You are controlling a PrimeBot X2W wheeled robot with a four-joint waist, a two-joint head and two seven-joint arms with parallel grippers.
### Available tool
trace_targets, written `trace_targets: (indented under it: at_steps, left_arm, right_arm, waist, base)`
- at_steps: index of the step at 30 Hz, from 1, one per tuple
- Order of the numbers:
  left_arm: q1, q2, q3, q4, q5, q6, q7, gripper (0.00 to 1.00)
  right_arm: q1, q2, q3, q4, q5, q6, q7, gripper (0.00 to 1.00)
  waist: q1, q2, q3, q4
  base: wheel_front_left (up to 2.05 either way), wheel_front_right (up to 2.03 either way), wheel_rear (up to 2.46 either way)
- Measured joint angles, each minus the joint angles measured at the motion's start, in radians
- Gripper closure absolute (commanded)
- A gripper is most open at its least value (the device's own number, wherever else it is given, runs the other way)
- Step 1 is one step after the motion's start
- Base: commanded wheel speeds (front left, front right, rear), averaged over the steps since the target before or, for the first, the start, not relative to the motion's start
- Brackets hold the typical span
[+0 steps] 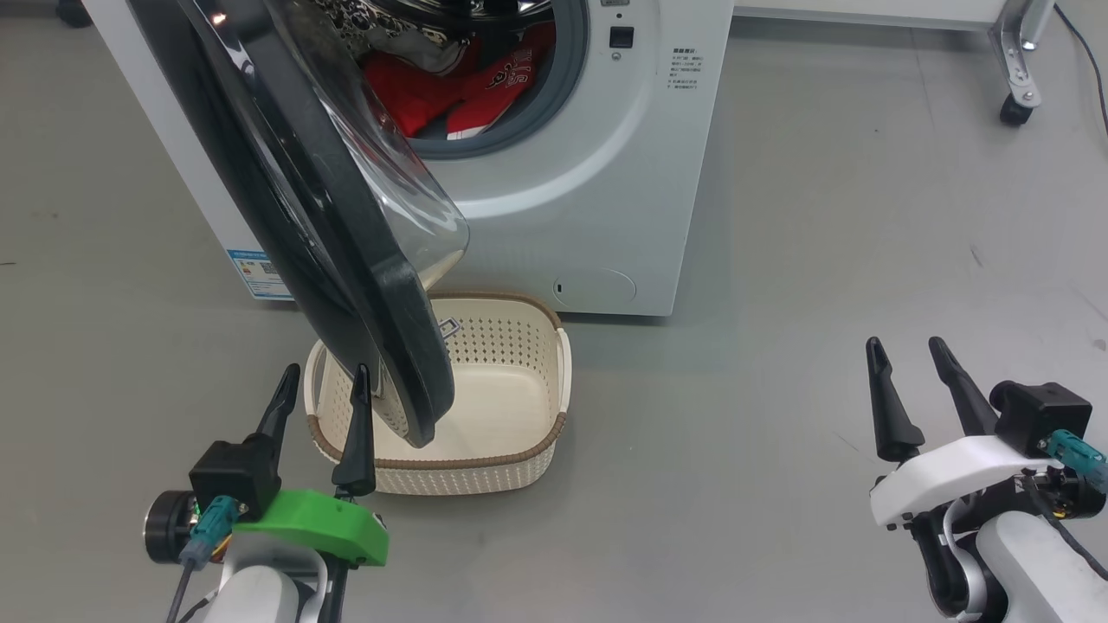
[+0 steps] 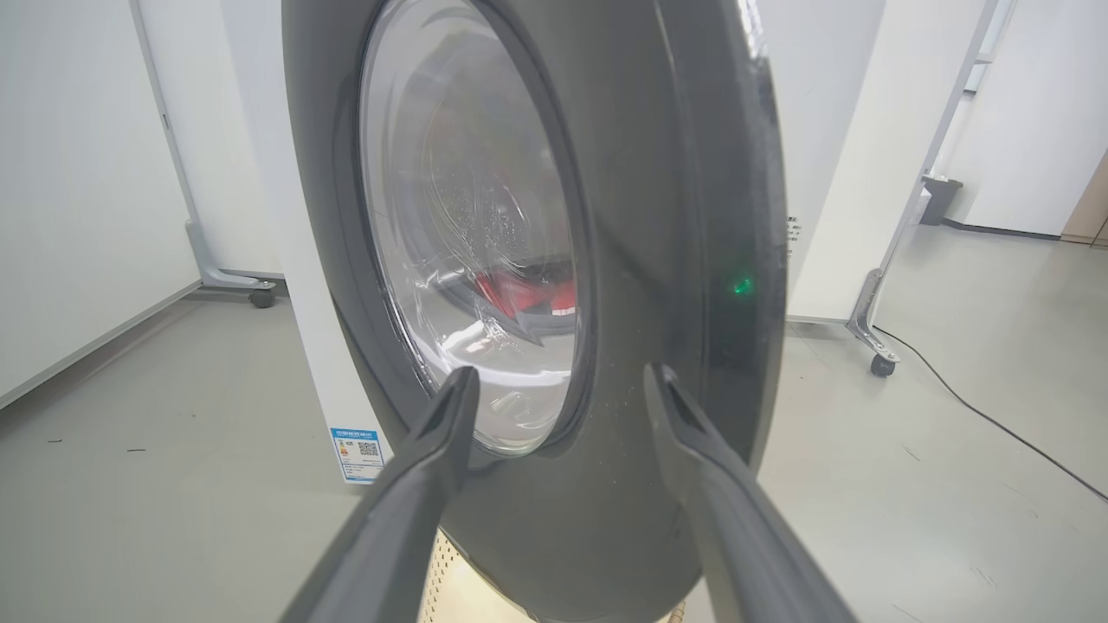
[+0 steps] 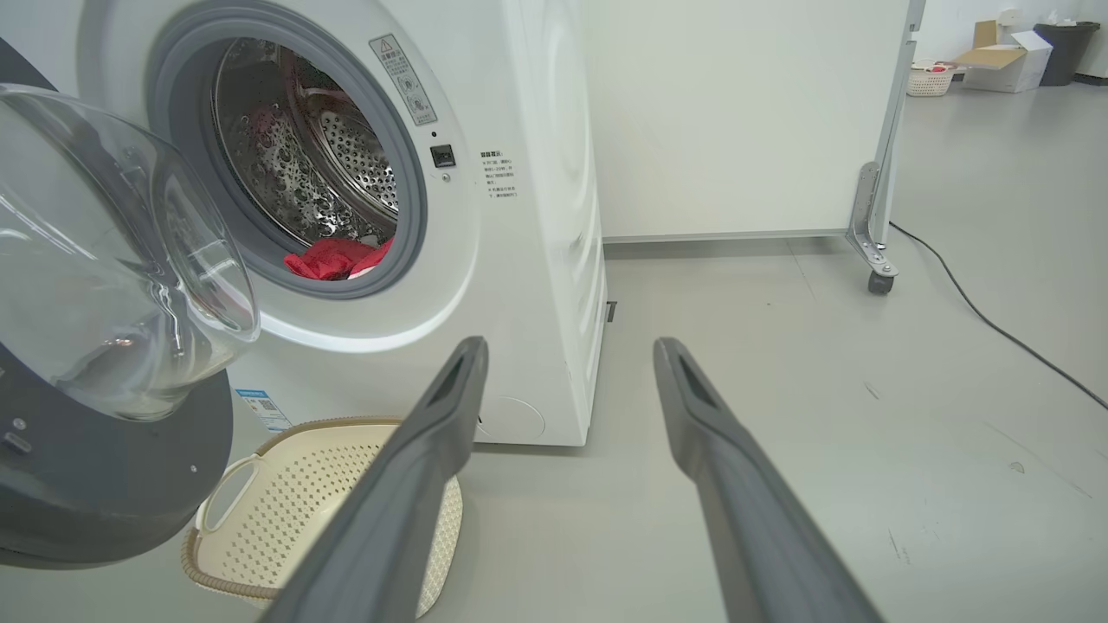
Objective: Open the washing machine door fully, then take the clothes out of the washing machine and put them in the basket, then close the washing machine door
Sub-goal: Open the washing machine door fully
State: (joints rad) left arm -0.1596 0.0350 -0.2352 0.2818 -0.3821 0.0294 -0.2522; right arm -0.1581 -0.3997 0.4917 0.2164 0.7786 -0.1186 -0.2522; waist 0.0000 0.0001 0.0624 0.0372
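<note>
Grey floor (image 1: pixel 822 260), a few dark scuff marks toward the right. Washing machine (image 1: pixel 606 173) stands on it at top centre of the head view. Basket (image 1: pixel 450 463) sits on the floor just in front of the machine's base, lower centre. Metal leg with a caster (image 1: pixel 1014 111) rests on it top right, black cable (image 1: pixel 1086 52) lying beside it at the right edge.
</note>
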Motion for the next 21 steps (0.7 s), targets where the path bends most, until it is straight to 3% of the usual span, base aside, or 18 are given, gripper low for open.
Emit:
trace_targets:
  at_steps: [21]
  left_arm:
    - [0.018, 0.000, 0.014, 0.000, 0.006, -0.008, 0.000, 0.00]
  right_arm:
    - [0.098, 0.028, -0.163, -0.098, -0.191, -0.007, 0.000, 0.00]
  waist:
    - [-0.0001, 0.0000, -0.008, -0.004]
  base:
    - [0.00, 0.00, 0.00]
